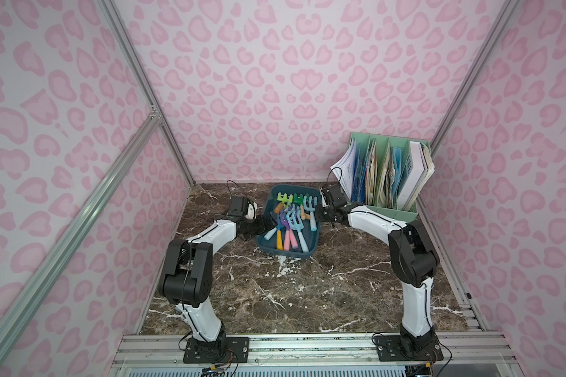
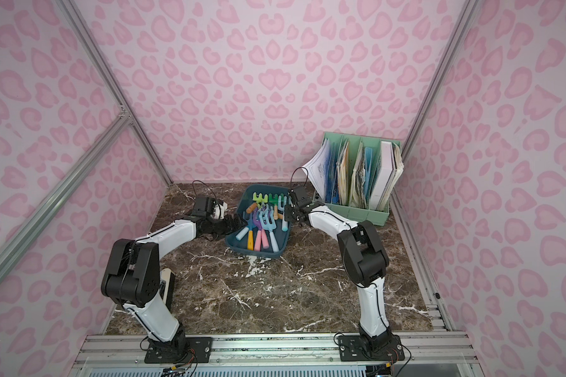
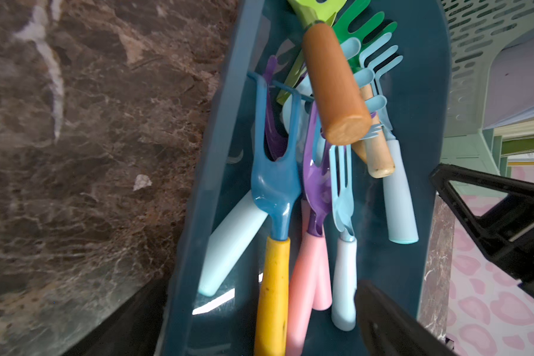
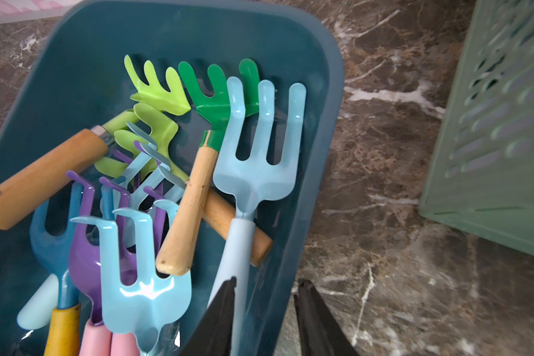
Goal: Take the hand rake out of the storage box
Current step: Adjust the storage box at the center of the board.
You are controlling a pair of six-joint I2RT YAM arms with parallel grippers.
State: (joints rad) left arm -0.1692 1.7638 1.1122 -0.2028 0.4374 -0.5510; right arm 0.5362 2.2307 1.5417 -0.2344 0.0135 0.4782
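— Where does your right pincer stand?

— My right pincer (image 4: 267,280) is a little spread and pinches nothing. One finger (image 4: 218,319) hangs inside the storage box (image 4: 74,61). Its mate is outside over the counter (image 4: 383,160), with the box wall between them.

— And the rake?

— The pale-blue hand rake (image 4: 255,182) lies in the box along that same wall, its handle just beside my inner finger. In both top views its long axis runs almost up and down the frame at the box's right edge, tines toward the top. I judge I must shift inward to bracket the handle.

— The other arm?

— My left pincer (image 1: 264,223), spread wide and empty, sits at the box's left edge, beyond the pile of other rakes (image 1: 286,223). My right arm is nearer: elbow high, forearm slanting toward the frame's upper left, wrist tipped down.
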